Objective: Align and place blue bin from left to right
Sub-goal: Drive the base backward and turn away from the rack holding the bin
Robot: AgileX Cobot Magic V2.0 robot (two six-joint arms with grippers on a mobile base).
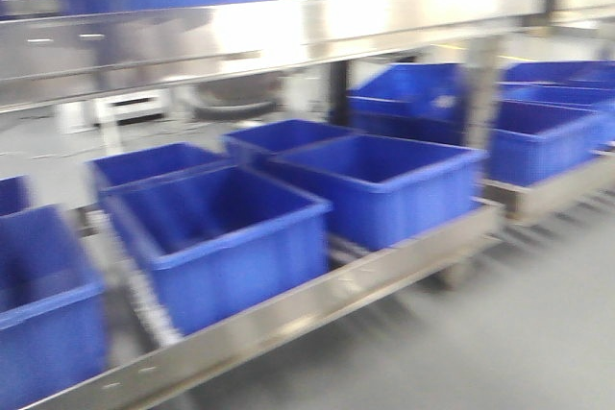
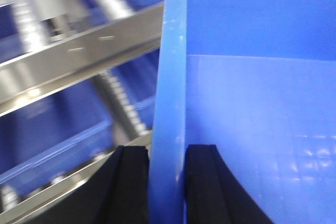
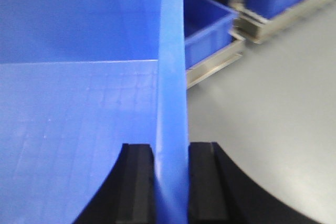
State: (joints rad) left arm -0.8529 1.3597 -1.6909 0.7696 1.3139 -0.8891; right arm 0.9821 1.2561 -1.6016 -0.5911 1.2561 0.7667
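Left gripper (image 2: 167, 153) pinching blue bin (image 2: 252, 119) wall; right gripper (image 3: 171, 150) pinching wall too. Bin bright blue, smooth walls, grid-textured floor.

The left gripper (image 2: 167, 182) pinches a wall of the bin (image 2: 252, 129) between two black fingers (image 2: 131, 187) — one inside, one outside. The right gripper (image 3: 171, 182) clamps a wall likewise.

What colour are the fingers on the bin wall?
Black fingers against the blue bin wall; the right wrist view shows them best.
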